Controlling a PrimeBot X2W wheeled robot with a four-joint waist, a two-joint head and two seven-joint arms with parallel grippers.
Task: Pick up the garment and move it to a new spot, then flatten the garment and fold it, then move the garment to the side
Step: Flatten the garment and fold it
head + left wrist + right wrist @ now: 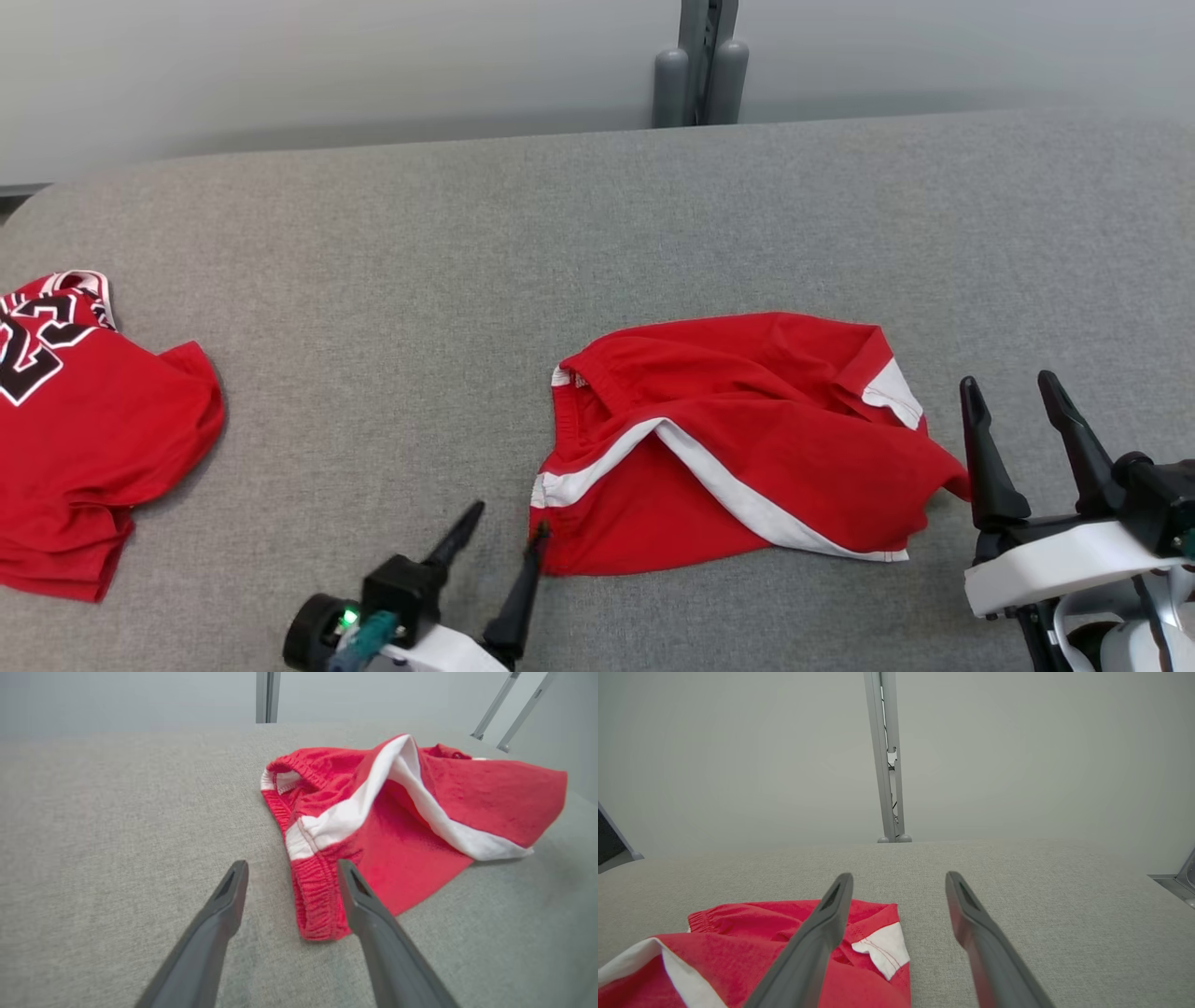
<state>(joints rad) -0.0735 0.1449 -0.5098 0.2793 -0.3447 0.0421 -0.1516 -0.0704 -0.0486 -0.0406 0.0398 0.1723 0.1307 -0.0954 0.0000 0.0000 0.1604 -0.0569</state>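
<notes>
Now, with the red shorts [738, 439] lying rumpled near the table's [373, 233] middle and both the left gripper [510, 516] and right gripper [1006, 378] spread wide and empty, pinch opposite corners low, then pull apart evenly.

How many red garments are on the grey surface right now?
2. The red shorts lie crumpled mid-surface, between the left gripper and right gripper. The red jersey lies far left, partly cut off by the head view's edge.
</notes>
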